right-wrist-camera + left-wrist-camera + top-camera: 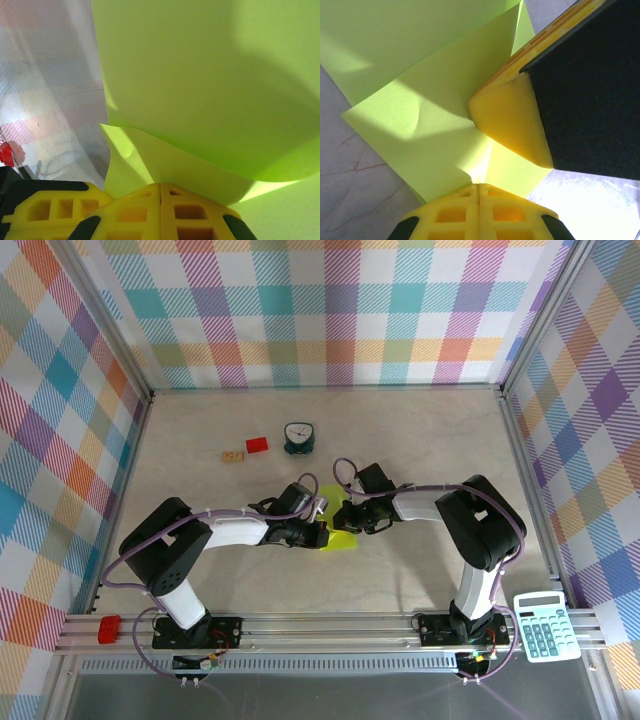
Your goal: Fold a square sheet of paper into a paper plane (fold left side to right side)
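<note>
Yellow-tipped left gripper (479, 187) is clenched shut, tips touching the square sheet of paper (345, 539), which I see mid-desk (430, 440), partly folded with a flap lifted. Right gripper (160, 186) is clenched too, touching the same sheet.

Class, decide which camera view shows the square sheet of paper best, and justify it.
Left wrist: the square sheet of paper shows overlapping folded layers and edges close up. Top external has it small, mostly covered by the arms. Right wrist gives curved layers, no outline.
</note>
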`<state>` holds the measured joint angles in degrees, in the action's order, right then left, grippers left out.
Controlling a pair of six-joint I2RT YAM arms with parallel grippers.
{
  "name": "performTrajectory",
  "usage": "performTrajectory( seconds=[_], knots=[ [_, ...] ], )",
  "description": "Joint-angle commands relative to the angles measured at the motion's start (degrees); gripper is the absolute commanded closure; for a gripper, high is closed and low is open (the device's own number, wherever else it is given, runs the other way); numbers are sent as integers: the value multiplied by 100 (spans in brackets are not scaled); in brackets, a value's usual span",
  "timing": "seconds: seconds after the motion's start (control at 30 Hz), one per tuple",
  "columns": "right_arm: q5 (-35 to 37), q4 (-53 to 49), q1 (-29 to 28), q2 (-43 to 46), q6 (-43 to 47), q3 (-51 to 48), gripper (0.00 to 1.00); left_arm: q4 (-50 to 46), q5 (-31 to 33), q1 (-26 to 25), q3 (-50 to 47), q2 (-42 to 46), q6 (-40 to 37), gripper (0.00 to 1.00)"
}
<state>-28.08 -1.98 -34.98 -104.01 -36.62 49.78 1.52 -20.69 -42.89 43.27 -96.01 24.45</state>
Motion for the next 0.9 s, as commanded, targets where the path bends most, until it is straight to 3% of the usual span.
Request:
performTrajectory(
  seconds=[0.0,0.47,0.87],
  knots=[
    [84,-568,-21,-106,160,55,100,-205,38,-25,-135,-32,-49,100],
    [-75,210,-43,711,-81,-187,100,-91,29,-21,-319,-20,-1,100],
    [-76,312,-272,351,-234,-269,100,-78,45,-25,-309,-50,-1,100]
  ],
)
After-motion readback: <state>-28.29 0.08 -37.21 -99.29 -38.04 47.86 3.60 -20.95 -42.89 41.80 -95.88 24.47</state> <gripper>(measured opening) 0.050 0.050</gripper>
